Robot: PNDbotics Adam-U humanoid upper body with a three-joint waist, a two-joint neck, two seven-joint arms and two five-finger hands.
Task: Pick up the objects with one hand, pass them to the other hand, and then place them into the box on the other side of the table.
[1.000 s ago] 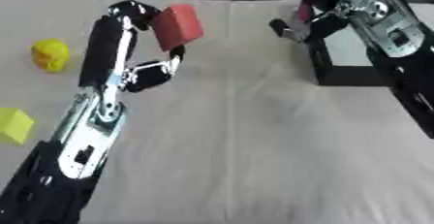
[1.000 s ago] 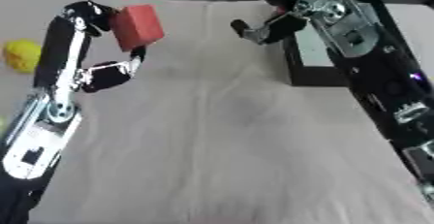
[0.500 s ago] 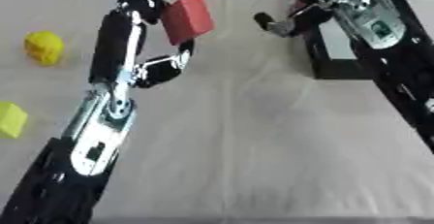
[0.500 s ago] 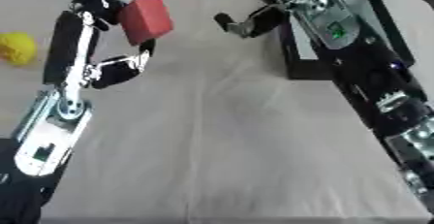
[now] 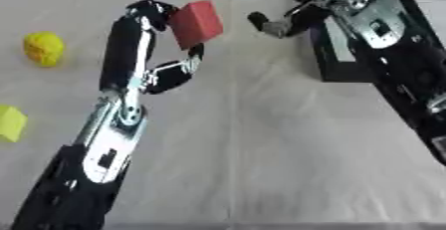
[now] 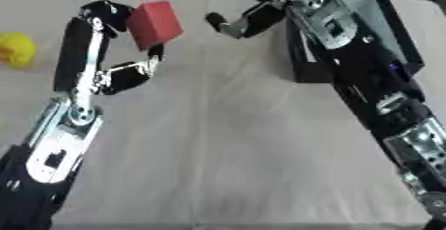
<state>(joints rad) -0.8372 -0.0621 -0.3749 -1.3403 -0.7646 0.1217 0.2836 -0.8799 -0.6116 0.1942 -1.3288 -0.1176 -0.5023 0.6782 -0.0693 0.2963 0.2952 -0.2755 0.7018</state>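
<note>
A red block [image 5: 196,23] is held up above the table by my left hand [image 5: 159,21], whose fingers and thumb pinch it from the left and from below. My right hand [image 5: 280,19] hangs a short way to the block's right, fingers spread and open, not touching it. The black box [image 5: 348,50] with a grey floor lies at the right side, under my right arm. A yellow lumpy object [image 5: 44,48] and a yellow-green block [image 5: 10,123] rest on the cloth at the left.
A pale cloth [image 5: 261,149] covers the table; its near middle and right hold nothing but my arms. The dark far edge of the table runs along the top.
My left hand has carried the red block a little further right. The right hand has come left from over the box toward the block, so the gap between them has shrunk.
</note>
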